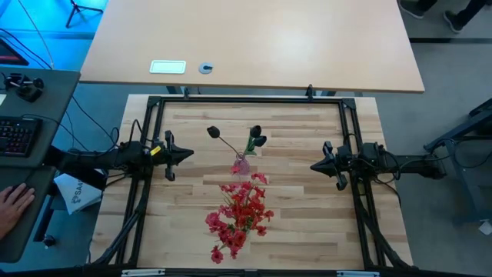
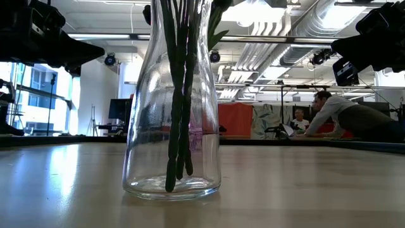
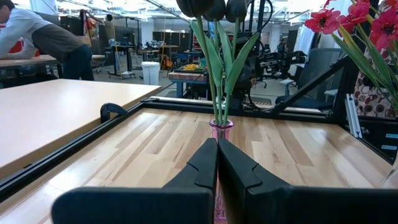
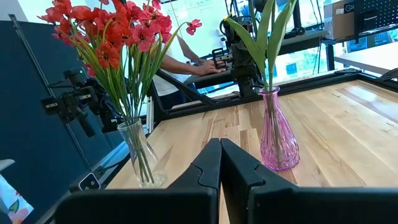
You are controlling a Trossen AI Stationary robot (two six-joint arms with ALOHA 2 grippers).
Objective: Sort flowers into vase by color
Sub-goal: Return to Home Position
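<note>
A pink glass vase [image 1: 241, 164] stands at the table's middle and holds dark tulip-like flowers [image 1: 254, 138] with green leaves; it shows too in the left wrist view [image 3: 221, 127] and the right wrist view [image 4: 278, 134]. Nearer the near edge, a clear glass vase [image 4: 142, 155] [image 2: 172, 107] holds several red flowers [image 1: 240, 215] [image 4: 112, 31], their stem ends resting on its bottom. My left gripper [image 1: 187, 154] [image 3: 217, 155] waits shut to the left of the pink vase. My right gripper [image 1: 314, 165] [image 4: 220, 152] waits shut to its right.
A black frame [image 1: 246, 100] runs around the wooden table. A light desk [image 1: 254, 38] lies beyond the far edge. A person's hand [image 1: 15, 204] rests by a keyboard at the left. People show in the room behind [image 2: 342, 114]. Bare wood lies between each gripper and the vases.
</note>
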